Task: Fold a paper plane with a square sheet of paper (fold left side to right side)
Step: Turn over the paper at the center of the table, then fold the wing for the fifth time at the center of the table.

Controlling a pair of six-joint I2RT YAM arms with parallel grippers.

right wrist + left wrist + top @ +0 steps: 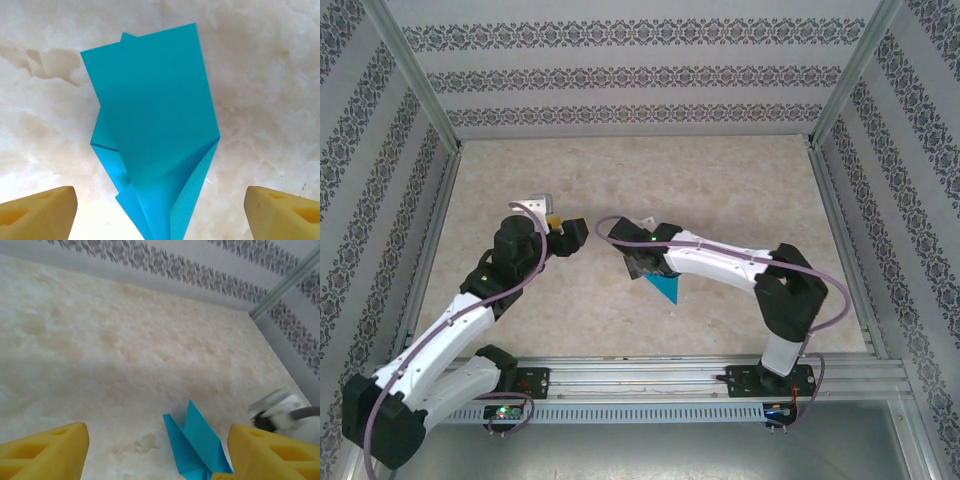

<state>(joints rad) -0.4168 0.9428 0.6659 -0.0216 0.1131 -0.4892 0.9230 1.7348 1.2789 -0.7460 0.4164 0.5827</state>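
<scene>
**Paper plane down on the table, both hands open and empty**

The paper plane (160, 135) is thin teal paper, folded several layers deep. Expect almost no weight. It should be limp across the flat panels and stiffer along the creases, and any crush will mark it for good. The matte surface should give the pads some bite. It lies flat on the smooth table (270, 75), though, so a push from one side will likely make it skate rather than lift. The flaps on its left edge and the fold near the narrow end look loose. I'd guess they spring open or snag.

Where to hold: pinch across the layered spine toward the narrow end, where the stack is thickest, and squeeze lightly. Skip the wide end, which looks thin and will probably just bend.

Position: the right wrist view has it straight under the right hand (160, 195). It sits centred between the yellow fingers (40, 212), narrow end toward the wrist. Those fingers are spread wide, both clear of the paper edges and gripping nothing. You can't tell the hand's height above the table from here.

From the top camera, the plane (667, 290) pokes out from under the right arm (720, 262), mid-table.

The left hand (157, 440) is also spread wide and empty. The plane (197, 445) lies ahead of it, toward its right finger. In the top view that hand (570, 235) sits apart from the paper, off to the left.
</scene>
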